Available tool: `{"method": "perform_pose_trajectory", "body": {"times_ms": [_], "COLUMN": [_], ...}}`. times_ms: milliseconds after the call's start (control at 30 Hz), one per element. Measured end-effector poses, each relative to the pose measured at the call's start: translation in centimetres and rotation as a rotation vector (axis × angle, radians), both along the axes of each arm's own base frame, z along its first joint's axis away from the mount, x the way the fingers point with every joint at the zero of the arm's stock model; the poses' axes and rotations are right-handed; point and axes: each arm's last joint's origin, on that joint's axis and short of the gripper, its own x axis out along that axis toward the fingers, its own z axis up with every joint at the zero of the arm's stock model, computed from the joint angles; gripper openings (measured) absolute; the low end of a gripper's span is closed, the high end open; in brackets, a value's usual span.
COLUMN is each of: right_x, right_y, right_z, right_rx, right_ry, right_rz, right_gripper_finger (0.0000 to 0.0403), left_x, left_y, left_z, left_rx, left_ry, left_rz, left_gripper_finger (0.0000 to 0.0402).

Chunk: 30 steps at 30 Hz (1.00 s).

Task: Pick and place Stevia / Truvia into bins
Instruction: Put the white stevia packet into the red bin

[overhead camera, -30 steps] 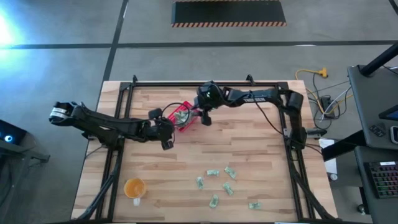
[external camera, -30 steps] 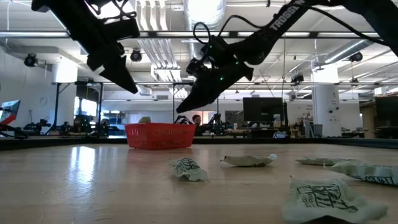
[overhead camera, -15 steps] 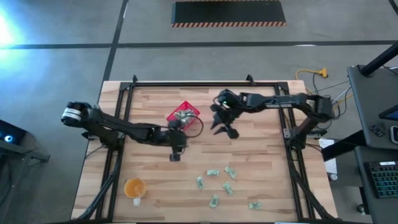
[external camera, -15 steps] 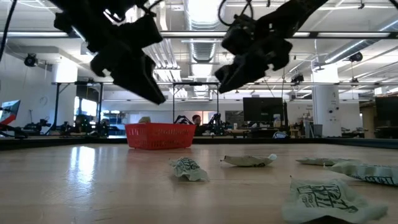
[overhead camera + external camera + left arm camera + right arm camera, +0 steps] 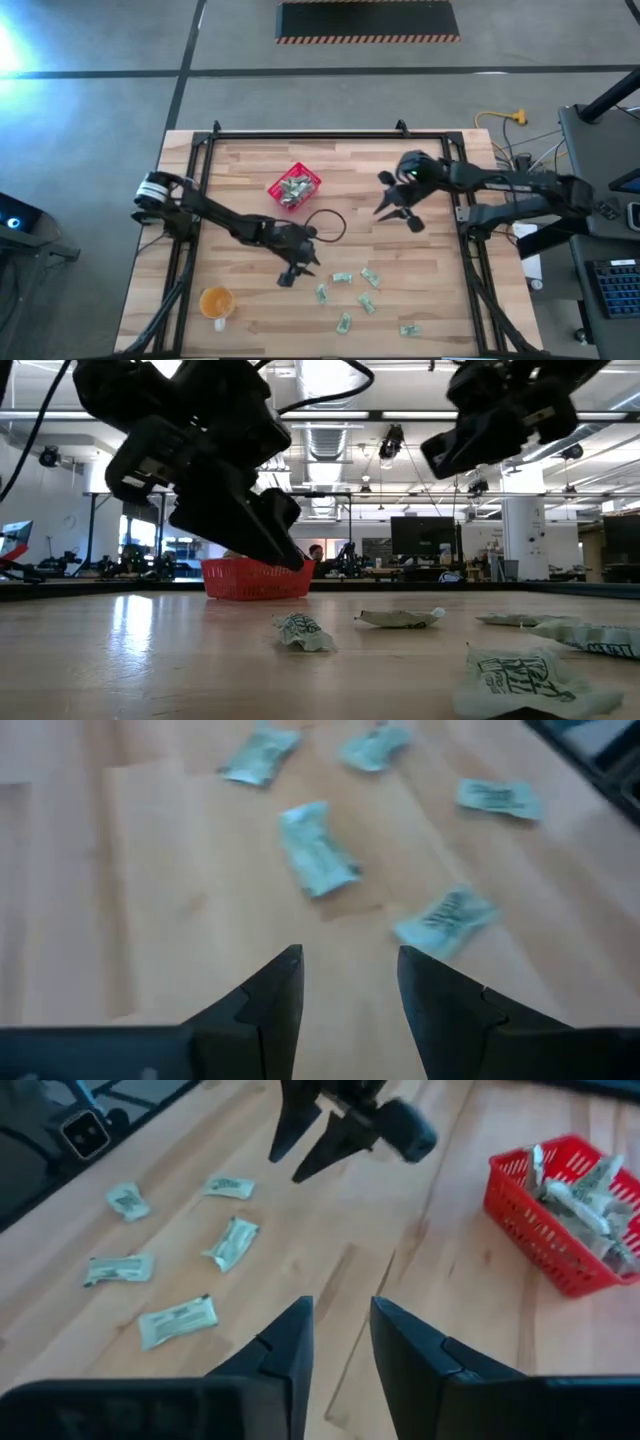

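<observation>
The red basket [image 5: 294, 187] stands at the table's far middle with several Stevia packets inside [image 5: 580, 1185]. Several more pale green packets lie loose near the table's front edge [image 5: 366, 303], flat on the wood [image 5: 316, 850]. My left gripper [image 5: 295, 272] hangs open just left of that cluster, slanting down, with nothing between its fingers [image 5: 350, 975]. My right gripper [image 5: 400, 207] is open and empty, in the air right of the basket [image 5: 338, 1335].
An orange cup [image 5: 216, 300] stands near the front left corner. A black cable loop [image 5: 326, 226] hangs from my left arm between the basket and the loose packets. Bare wood lies between the basket and the loose packets.
My left gripper has gone from beside the basket toward the table's near edge and down, tipping forward toward the loose packets. My right gripper has drawn back from over the basket toward the table's right edge, rising a little.
</observation>
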Motion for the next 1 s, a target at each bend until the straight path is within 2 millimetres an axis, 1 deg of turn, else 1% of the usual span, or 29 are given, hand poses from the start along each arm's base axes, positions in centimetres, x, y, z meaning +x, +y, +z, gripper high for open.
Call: {"method": "perform_pose_trajectory", "body": {"times_ms": [67, 233, 333, 400, 433, 500, 633, 900, 1000], "right_x": [-1.2, -3.9, -4.9, -5.6, -5.7, -6.1, -6.4, -6.1, -6.0], "right_y": [0.4, 1.3, 1.6, 1.8, 1.9, 2.0, 2.1, 2.0, 2.0], "right_z": [0.0, -0.3, -0.2, -0.1, 0.1, 0.2, 0.5, 0.3, 0.2], "right_rx": [-0.009, -0.017, -0.018, -0.026, -0.035, -0.04, -0.028, -0.029, -0.027], "right_ry": [-0.029, -0.079, -0.118, -0.146, -0.174, -0.191, -0.206, -0.202, -0.195], "right_rz": [-0.001, -0.008, -0.018, -0.017, -0.017, -0.017, -0.029, -0.027, -0.027], "right_gripper_finger": [0.0087, 0.0074, 0.0068, 0.0064, 0.0063, 0.0063, 0.0063, 0.0063, 0.0064], "left_x": [0.1, 0.8, 0.8, 0.8, 0.8, 1.2, 1.7, 1.5, 1.4], "left_y": [-0.5, -2.0, -3.1, -3.9, -4.2, -4.7, -4.8, -4.8, -4.6], "left_z": [-0.3, -0.1, -0.5, -1.1, -1.5, -1.7, -2.0, -2.3, -2.6], "left_rx": [-0.016, -0.013, -0.01, -0.01, 0.005, 0.038, 0.054, 0.074, 0.109], "left_ry": [-0.011, -0.039, -0.062, -0.073, -0.075, -0.114, -0.118, -0.102, -0.078], "left_rz": [-0.033, -0.085, -0.123, -0.148, -0.168, -0.198, -0.196, -0.208, -0.175], "left_gripper_finger": [0.0147, 0.0147, 0.0147, 0.0147, 0.0147, 0.0147, 0.0147, 0.0145, 0.0145]}}
